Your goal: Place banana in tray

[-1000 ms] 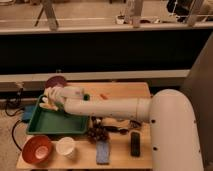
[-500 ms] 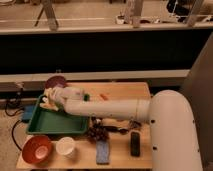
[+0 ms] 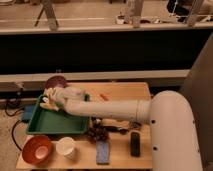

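Over the tray's (image 3: pixel 60 125) far left corner, the gripper (image 3: pixel 51 101) hangs with its fingers part open. Below it lies bare tray floor.

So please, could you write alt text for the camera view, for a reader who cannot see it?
A white robot arm reaches left across a wooden table, its tool part open over the far-left corner of a green tray. An orange bowl and white cup sit in front.

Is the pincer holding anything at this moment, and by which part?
Whether it holds anything, and by which part, cannot be told; the pincer is part open above the tray's far-left corner.
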{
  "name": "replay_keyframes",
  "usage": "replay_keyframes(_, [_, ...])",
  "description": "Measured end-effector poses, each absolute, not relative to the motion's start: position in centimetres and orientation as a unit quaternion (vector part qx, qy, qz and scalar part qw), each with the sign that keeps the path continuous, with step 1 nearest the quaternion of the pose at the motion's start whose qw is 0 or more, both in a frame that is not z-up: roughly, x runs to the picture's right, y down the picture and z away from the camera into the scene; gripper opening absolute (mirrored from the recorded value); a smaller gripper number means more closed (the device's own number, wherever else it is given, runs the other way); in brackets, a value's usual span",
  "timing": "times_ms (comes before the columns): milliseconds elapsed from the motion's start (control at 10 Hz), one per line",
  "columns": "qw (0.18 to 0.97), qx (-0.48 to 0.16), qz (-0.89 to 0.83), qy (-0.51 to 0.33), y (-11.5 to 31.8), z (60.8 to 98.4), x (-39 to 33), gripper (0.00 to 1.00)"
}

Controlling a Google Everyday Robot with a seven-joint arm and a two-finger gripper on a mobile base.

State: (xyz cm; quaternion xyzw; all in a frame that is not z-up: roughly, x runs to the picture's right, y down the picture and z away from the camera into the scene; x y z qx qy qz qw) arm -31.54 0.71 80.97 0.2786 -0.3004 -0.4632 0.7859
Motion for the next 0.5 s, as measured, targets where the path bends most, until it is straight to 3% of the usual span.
replay_keyframes(500, [0.787, 0.282, -0.459, -0.300, 0.57, 81.00, -31.33, 0.48])
